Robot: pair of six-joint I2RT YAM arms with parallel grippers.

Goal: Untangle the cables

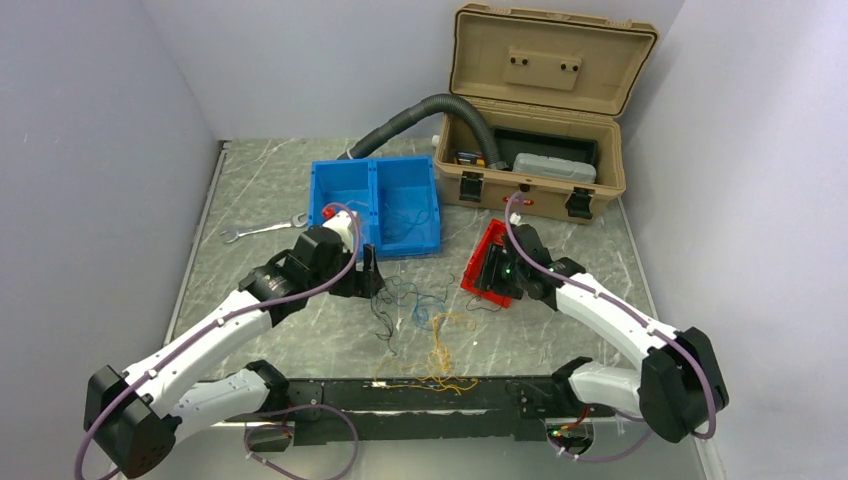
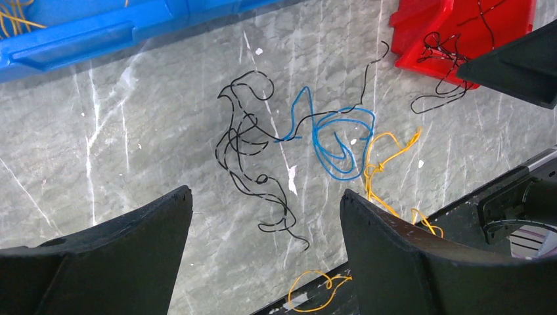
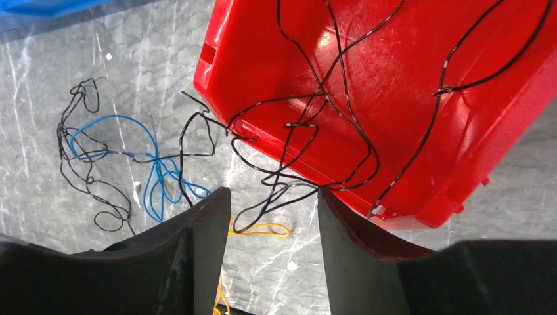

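Broadly, seen from above, the marble table (image 1: pixel 260 190) carries a tan case (image 1: pixel 545 90) toward 1 o'clock, a blue bin (image 1: pixel 376 200) near 12 and a red bin (image 1: pixel 478 262) right of centre, toward 3. Lower down, the left gripper (image 2: pixel 266 203) hangs with its fingers spread wide and nothing between them. The cables (image 2: pixel 326 147) lie loose on the marble just past its tips: black near 12 o'clock, blue near 1, yellow past 2. At the red bin's edge the right gripper (image 3: pixel 272 203) is likewise spread, and black strands trail from the bin into its gap, unpinched.
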